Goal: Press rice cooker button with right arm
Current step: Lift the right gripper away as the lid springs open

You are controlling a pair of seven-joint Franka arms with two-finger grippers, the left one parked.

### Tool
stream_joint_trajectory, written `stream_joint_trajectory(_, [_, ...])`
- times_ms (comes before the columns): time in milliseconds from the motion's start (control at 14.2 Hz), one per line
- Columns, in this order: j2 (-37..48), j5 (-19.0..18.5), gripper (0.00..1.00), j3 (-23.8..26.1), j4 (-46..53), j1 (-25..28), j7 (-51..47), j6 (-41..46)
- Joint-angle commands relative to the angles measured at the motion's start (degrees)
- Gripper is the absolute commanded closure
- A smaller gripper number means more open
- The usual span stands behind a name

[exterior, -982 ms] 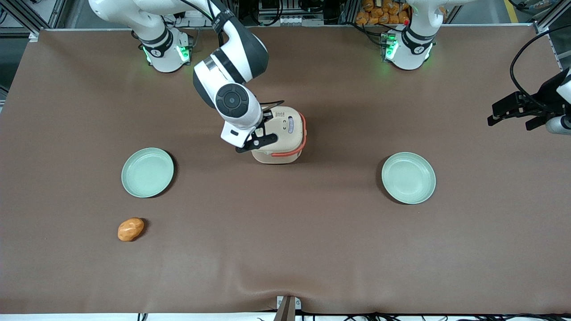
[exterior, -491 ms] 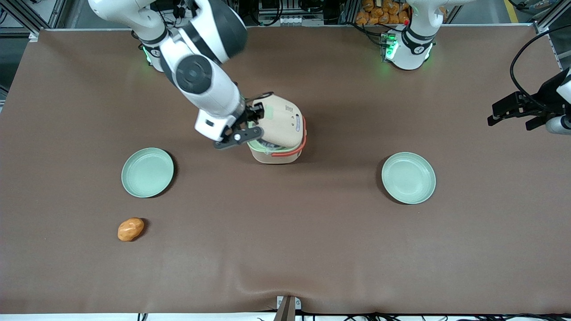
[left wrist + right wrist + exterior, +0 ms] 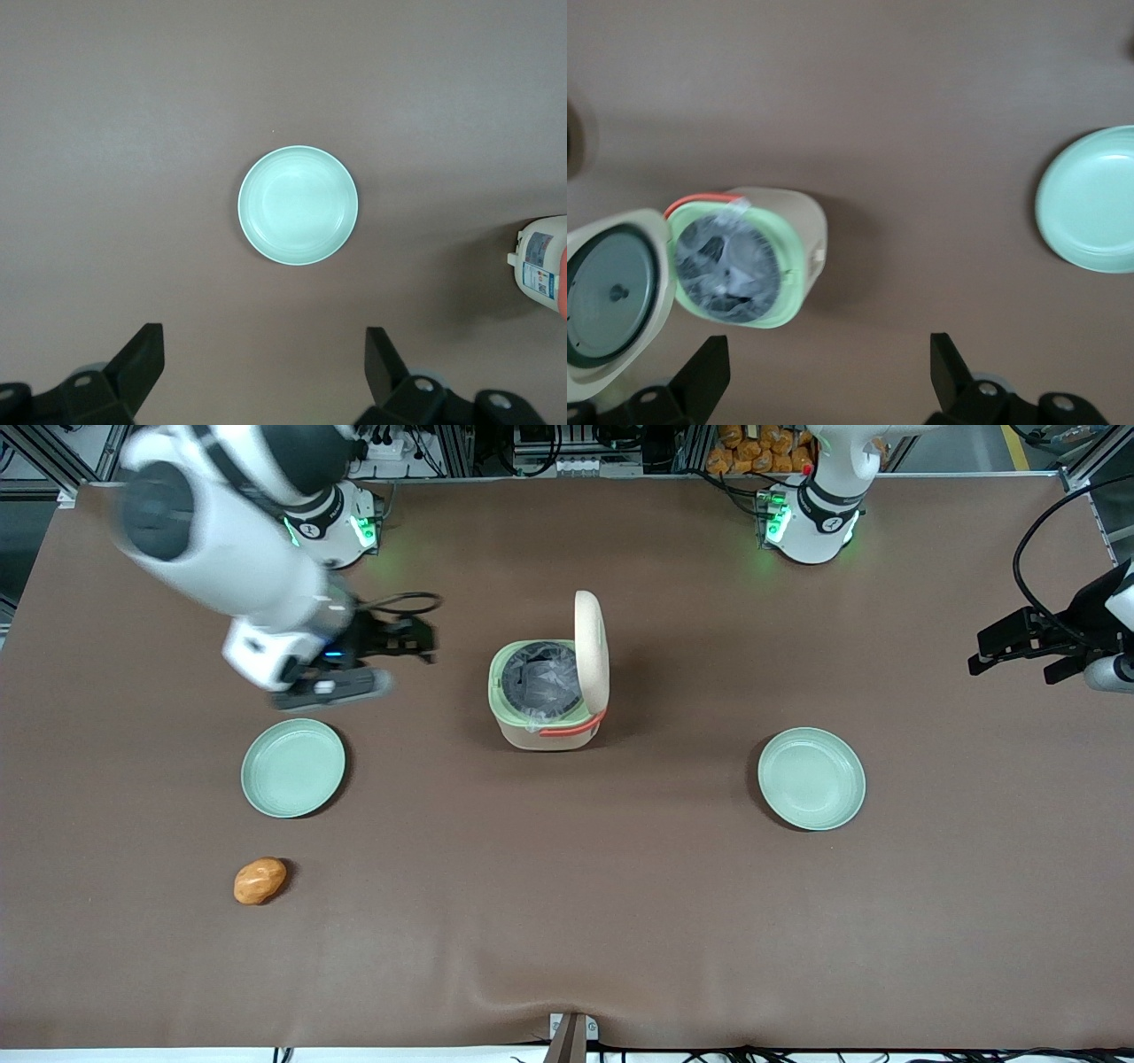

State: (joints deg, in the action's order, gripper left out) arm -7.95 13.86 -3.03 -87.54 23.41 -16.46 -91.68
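Observation:
The rice cooker (image 3: 542,726) stands mid-table with its beige lid (image 3: 591,646) swung up on edge. Its pale green rim and grey inner bowl (image 3: 540,677) are exposed, and the orange-red handle band runs along its front. My right arm's gripper (image 3: 416,642) hangs above the table, away from the cooker toward the working arm's end, touching nothing. In the right wrist view the gripper (image 3: 830,372) is open and empty over bare table, with the open cooker (image 3: 740,261) and its lid's underside (image 3: 611,297) beside it. The parked arm's wrist view shows the cooker's side (image 3: 542,266).
A pale green plate (image 3: 293,768) lies nearer the front camera than the gripper; it also shows in the right wrist view (image 3: 1091,199). A second plate (image 3: 811,779) lies toward the parked arm's end and shows in that arm's view (image 3: 298,205). An orange-brown lump (image 3: 260,880) lies near the front.
The cooker's lid went from closed, through half raised, to fully upright. My gripper left the cooker's lid and swept away toward the working arm's end of the table.

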Motion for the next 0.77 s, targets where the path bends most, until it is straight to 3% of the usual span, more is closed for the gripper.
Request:
stream_joint_trajectory(0, [3.5, -1.0, 0.00, 1.0, -0.7, -8.1, 0.4, 3.6])
stream_joint_trajectory(351, [6.1, -11.0, 0.00, 1.1, -1.1, -15.0, 6.2, 6.0])
stream_joint_trajectory(702, [6.5, -11.8, 0.00, -1.5, -2.1, -19.6, 16.8, 6.0])
